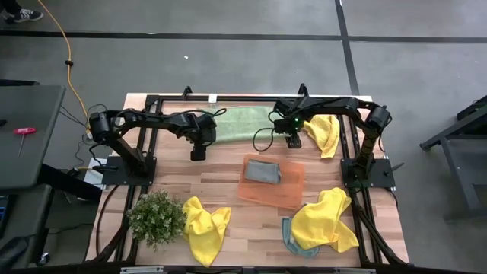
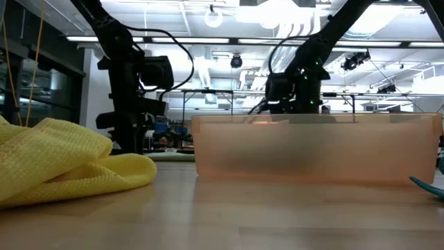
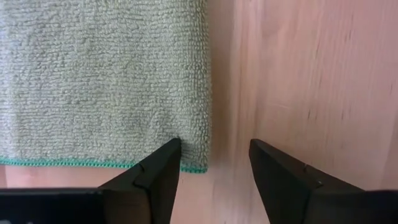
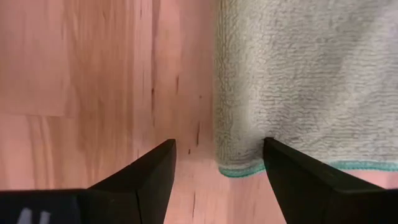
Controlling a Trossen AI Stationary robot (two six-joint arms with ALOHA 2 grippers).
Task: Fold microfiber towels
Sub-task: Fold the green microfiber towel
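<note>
Directly ahead of the left gripper [image 3: 211, 174], a pale green towel [image 3: 102, 81] lies flat on the wooden table [image 3: 311, 74], its teal-stitched corner just beside one spread finger and the other finger over bare wood; the jaws stand apart and hold nothing. At the towel's opposite end the right gripper [image 4: 217, 171] is likewise spread and empty, one finger at the hemmed corner, the other over bare wood. From overhead, the towel [image 1: 242, 122] stretches between the two grippers, the left gripper [image 1: 198, 154] at one end and the right gripper [image 1: 293, 141] at the other. Just beyond the right gripper, on the side away from the green towel, a yellow towel [image 1: 324, 132] lies crumpled. Nearer the table's front, an orange tray [image 1: 293, 190] holds a folded grey-blue towel [image 1: 262, 171]. Farther from both grippers, at the front edge, lie a second yellow towel [image 1: 205, 227], a third yellow towel [image 1: 323, 221] resting over a teal towel [image 1: 289, 237], and a potted plant [image 1: 156, 217]. Nothing lies between either gripper and the green towel.
</note>
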